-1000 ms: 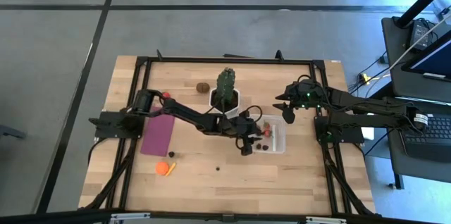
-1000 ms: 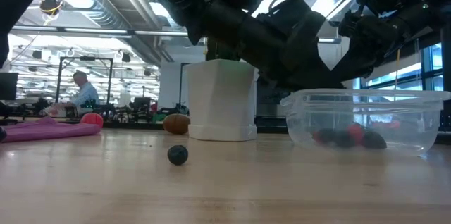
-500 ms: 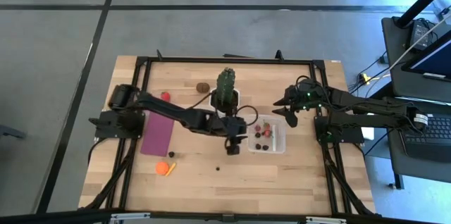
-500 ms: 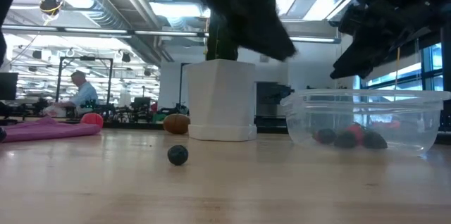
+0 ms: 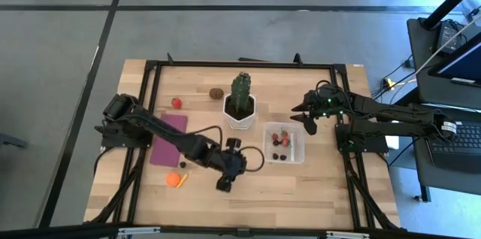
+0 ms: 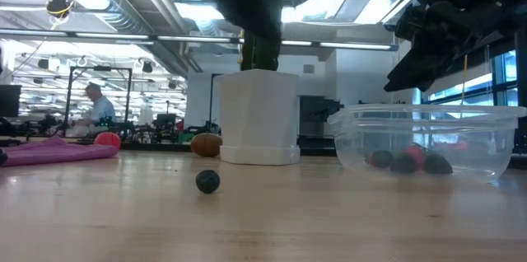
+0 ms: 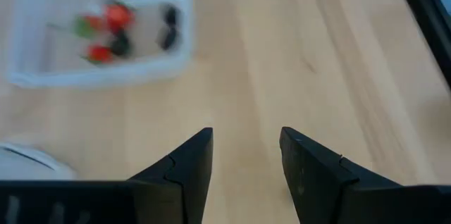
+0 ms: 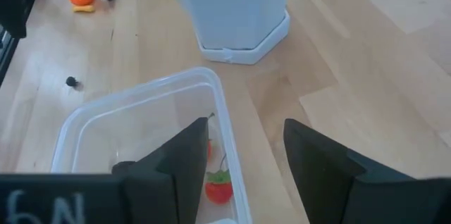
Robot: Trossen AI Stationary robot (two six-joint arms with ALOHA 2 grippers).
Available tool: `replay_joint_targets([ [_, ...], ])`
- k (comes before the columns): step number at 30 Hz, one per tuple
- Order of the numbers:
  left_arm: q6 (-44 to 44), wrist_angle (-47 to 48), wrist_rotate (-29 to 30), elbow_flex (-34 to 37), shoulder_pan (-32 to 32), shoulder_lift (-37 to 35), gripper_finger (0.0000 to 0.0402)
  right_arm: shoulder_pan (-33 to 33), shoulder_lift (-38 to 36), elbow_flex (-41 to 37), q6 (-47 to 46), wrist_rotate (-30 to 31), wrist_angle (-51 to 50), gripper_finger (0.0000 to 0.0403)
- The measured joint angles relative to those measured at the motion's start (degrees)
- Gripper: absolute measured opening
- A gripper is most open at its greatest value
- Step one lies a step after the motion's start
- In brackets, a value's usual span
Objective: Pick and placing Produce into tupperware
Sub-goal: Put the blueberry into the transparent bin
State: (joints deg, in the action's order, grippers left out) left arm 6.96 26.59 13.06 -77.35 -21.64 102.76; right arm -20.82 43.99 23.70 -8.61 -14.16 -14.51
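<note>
High view: tupperware (image 5: 284, 143) sits on the tabletop (image 5: 331, 186) just right of the cactus pot (image 5: 240, 111), its long axis running pot-side to right edge. Red and dark produce (image 5: 279, 142) lies inside. Left tool (image 5: 223, 185) hangs below-left of the pot, fingers spread, nothing between them. Right tool (image 5: 304, 114) hovers at the box's far right corner, fingers apart, empty. Low view shows a dark berry (image 6: 207, 181) in front of the pot and a person (image 6: 96, 105) far behind.
</note>
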Motion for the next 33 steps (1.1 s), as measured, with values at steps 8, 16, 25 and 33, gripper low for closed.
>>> replay_joint_targets([
  [8,1.95,-1.17,-1.94,0.77,-4.34,0.02,0.016,0.0,0.0,0.0,-0.1,0.07,0.12,0.0188],
  [16,1.95,-2.06,-1.64,0.77,-6.2,0.1,0.016,0.0,0.0,0.0,-0.27,0.07,0.09,0.0188],
  [25,2.56,-2.72,-1.63,0.77,-6.76,3.13,0.016,0.0,0.0,0.0,-0.34,0.07,-0.21,0.0188],
  [33,3.16,-1.29,-0.12,0.77,-5.3,7.79,0.016,0.0,0.0,-0.02,-0.36,0.05,-0.19,0.0188],
])
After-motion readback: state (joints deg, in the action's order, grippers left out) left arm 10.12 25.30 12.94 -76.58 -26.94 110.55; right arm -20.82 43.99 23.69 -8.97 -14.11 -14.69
